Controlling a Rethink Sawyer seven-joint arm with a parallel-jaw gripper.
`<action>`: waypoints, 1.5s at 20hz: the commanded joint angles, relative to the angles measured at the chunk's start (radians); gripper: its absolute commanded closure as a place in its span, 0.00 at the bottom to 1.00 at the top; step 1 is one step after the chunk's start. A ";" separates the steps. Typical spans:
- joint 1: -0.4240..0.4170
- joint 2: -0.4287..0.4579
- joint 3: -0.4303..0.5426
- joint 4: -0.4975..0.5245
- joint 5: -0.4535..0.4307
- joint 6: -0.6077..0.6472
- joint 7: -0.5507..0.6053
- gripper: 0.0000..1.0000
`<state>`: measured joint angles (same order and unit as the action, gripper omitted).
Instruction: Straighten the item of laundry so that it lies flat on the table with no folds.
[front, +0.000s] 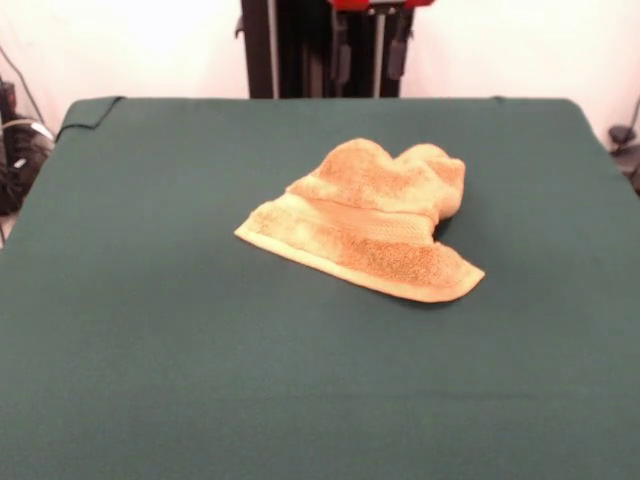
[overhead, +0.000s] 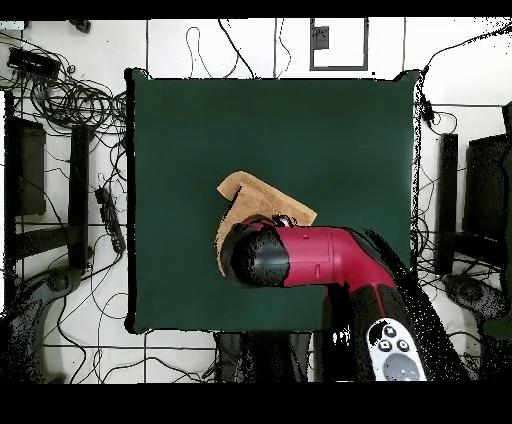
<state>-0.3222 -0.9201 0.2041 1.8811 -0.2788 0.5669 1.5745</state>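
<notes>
You will find the towel (front: 365, 220) lying loose on the green table (front: 150, 330), a little off centre, with nothing gripping it. The gripper itself is open: in the overhead view the red arm (overhead: 320, 258) and its black head cover the towel's edge nearest the robot's base, but the front view shows the fingers apart. The towel (overhead: 262, 202) sits directly under and just beyond that head. In the front view its long axis runs from upper left to lower right along the banded hem. The hem strip lies flat; the part behind is bunched into two rounded humps, golden-orange terry.
</notes>
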 joint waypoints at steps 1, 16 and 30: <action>-0.020 0.117 0.154 -0.067 -0.041 0.009 -0.096 0.00; -0.059 0.251 0.233 -0.156 -0.113 -0.078 -0.087 0.00; -0.081 0.334 0.310 -0.277 -0.140 0.018 -0.138 0.00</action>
<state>-0.4039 -0.6527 0.3781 1.6955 -0.3877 0.5372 1.5745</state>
